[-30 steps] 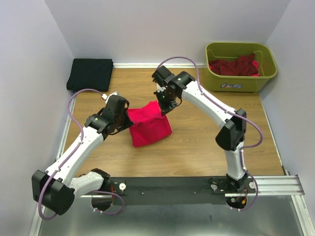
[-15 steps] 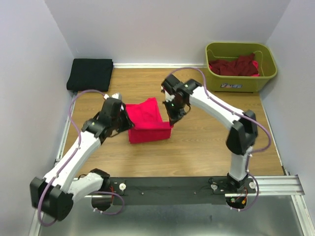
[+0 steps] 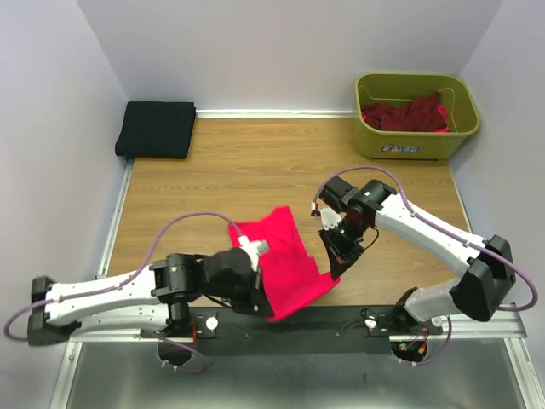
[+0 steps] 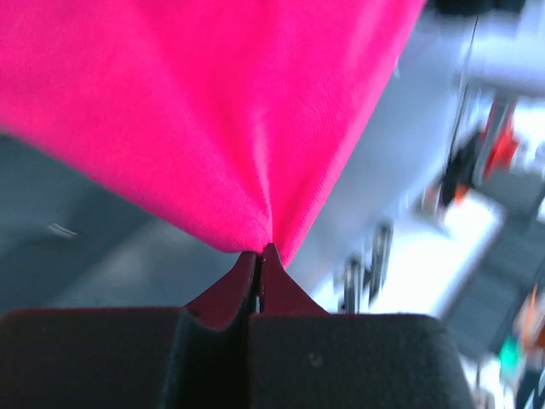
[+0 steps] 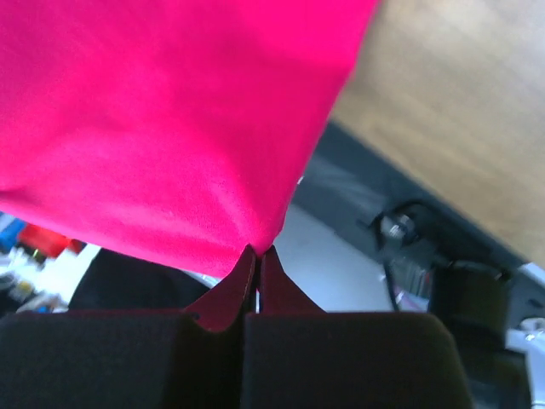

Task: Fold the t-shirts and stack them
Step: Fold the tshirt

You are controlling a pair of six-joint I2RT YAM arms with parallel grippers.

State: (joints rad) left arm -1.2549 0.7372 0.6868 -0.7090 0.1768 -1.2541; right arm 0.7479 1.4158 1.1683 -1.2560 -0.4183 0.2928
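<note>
Pink-red t-shirt (image 3: 285,260) is held up near the six-o'clock edge of the table (image 3: 213,170) in the top view, left gripper (image 3: 255,294) at its seven, right gripper (image 3: 334,266) at its three. In the left wrist view, closed fingers pinch a fold, the cloth fanning toward twelve. The right wrist view shows the same pinch, the cloth spreading toward eleven.

Olive-green plastic tub (image 3: 436,143) at far right corner, wooden tabletop (image 3: 255,162), pale walls (image 3: 281,51)

Pink-red t-shirt (image 3: 285,260): matt, fine-knit cloth, softly creased.
Black t-shirt (image 3: 156,128): matt cloth.
Tabletop (image 3: 255,162): wood grain, satin finish.
Tub (image 3: 430,143): olive-green plastic, smooth, faint sheen.
Arm shells (image 3: 426,234): white, glossy plastic.
</note>
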